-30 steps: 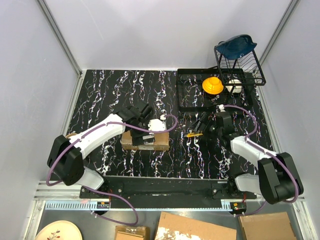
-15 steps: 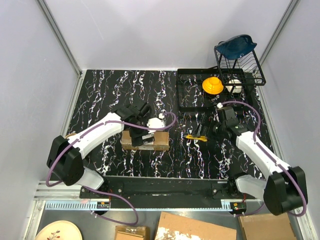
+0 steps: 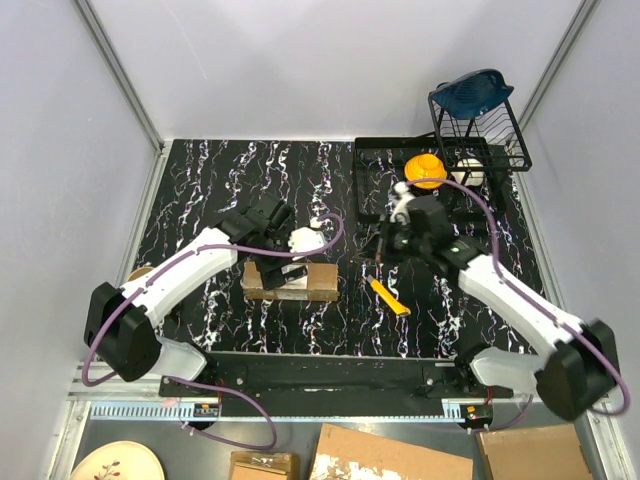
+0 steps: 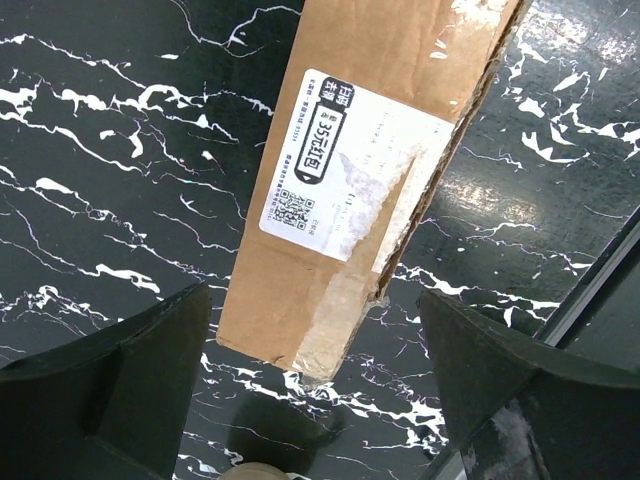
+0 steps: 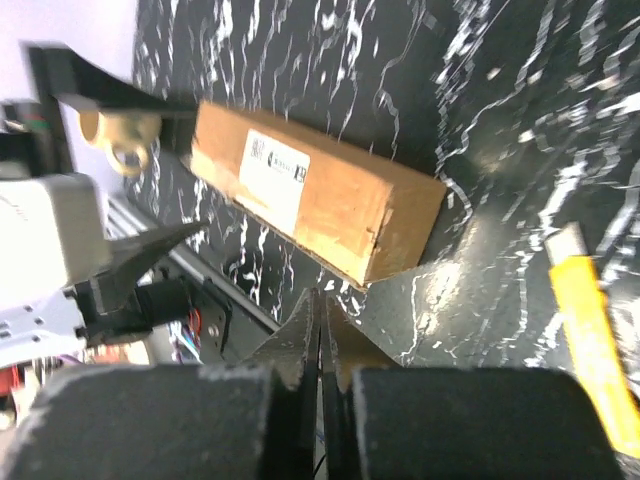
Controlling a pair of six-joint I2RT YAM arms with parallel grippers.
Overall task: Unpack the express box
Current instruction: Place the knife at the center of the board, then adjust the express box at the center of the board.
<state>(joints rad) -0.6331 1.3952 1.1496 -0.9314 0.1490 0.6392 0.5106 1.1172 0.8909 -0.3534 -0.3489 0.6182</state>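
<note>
The express box (image 3: 292, 281), a small brown carton with clear tape and a white label (image 4: 340, 165), lies flat near the table's front edge. In the left wrist view the express box (image 4: 330, 270) has a torn edge along one side. My left gripper (image 4: 315, 400) hovers open over one end of it, its fingers (image 4: 110, 390) wide apart and holding nothing. That left gripper (image 3: 283, 258) sits above the box's back edge. My right gripper (image 5: 320, 330) is shut and empty, pointing at the box's right end (image 5: 400, 230); this right gripper (image 3: 383, 248) hangs to the box's right.
A yellow-and-black utility knife (image 3: 390, 297) lies loose on the table right of the box. A black tray (image 3: 375, 205) with an orange object (image 3: 425, 170) and a wire rack (image 3: 490, 135) stand at back right. A beige mug (image 3: 140, 272) sits at left.
The right arm swung left and back, away from the knife, and its jaws closed on nothing. The knife now lies slanted nearer the front. The left gripper drew back slightly over the box.
</note>
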